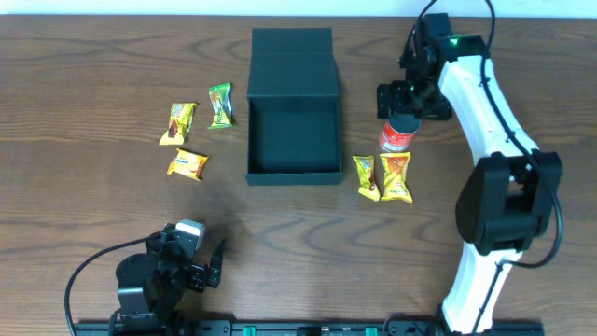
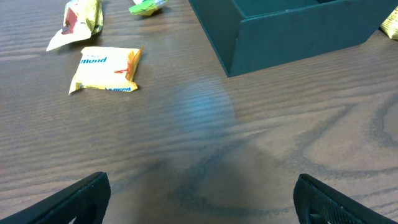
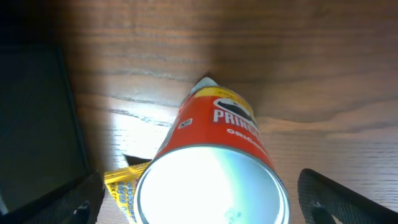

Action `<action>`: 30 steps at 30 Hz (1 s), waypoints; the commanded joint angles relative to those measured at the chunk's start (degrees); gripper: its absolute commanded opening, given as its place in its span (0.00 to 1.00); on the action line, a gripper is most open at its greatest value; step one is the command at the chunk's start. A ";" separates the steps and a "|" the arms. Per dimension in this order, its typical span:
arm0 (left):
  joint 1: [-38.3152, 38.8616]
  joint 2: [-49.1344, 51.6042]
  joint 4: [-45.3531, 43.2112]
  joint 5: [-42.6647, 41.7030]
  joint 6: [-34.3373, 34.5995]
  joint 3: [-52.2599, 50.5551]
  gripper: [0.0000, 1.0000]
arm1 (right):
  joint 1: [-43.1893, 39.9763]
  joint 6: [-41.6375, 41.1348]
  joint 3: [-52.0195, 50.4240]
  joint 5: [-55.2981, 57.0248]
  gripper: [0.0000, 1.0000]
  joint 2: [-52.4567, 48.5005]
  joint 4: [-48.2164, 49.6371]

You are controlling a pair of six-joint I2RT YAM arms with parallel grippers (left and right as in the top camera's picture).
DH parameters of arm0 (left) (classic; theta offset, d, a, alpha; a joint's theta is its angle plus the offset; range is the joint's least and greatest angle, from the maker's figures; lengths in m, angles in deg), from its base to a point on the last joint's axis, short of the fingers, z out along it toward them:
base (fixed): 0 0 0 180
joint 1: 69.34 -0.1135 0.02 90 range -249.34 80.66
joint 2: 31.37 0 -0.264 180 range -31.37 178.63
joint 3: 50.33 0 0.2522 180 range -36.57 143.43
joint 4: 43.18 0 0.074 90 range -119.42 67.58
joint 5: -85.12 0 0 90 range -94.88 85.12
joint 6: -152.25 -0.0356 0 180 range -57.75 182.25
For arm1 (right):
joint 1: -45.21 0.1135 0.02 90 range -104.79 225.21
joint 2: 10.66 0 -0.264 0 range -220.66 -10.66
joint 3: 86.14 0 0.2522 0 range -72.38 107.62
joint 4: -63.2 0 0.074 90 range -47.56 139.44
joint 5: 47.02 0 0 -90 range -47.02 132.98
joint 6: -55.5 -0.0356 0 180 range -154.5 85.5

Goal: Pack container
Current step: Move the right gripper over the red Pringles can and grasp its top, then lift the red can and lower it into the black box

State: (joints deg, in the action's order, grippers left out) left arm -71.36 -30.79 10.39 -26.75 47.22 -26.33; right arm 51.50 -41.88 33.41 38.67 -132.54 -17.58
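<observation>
The black container [image 1: 293, 131] stands open at the table's middle, its flap lid [image 1: 292, 49] folded back; its inside looks empty. My right gripper [image 1: 408, 101] is open just above the small red can [image 1: 399, 133], to the container's right. In the right wrist view the fingers [image 3: 208, 202] straddle the can's silver top [image 3: 214, 180] with a gap on each side. The container's wall shows at the left of that view [image 3: 31, 112]. My left gripper [image 1: 213, 266] is open and empty at the front left, low over bare wood [image 2: 202, 202]. The container's corner [image 2: 292, 31] shows far ahead of it.
Three snack packets lie left of the container: a yellow-red one [image 1: 178, 122], a green one [image 1: 220, 105], and a yellow one [image 1: 187, 164], which also shows in the left wrist view [image 2: 104, 70]. Two yellow packets [image 1: 365, 176] [image 1: 396, 177] lie in front of the can.
</observation>
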 commanded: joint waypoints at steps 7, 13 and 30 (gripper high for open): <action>0.22 -0.33 0.04 -0.20 0.26 -0.37 0.96 | 1.18 0.13 0.11 0.00 0.99 -1.03 -1.14; 0.22 -0.33 0.04 -0.20 0.26 -0.37 0.96 | 1.20 0.15 0.09 0.15 0.99 -1.03 -1.79; 0.22 -0.33 0.04 -0.20 0.26 -0.37 0.96 | 1.20 0.09 0.09 2.99 0.64 -1.03 -3.69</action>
State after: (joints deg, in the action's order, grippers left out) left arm -71.36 -30.79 10.39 -26.75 47.22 -26.33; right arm 52.35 -41.70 33.41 41.09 -133.64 -21.25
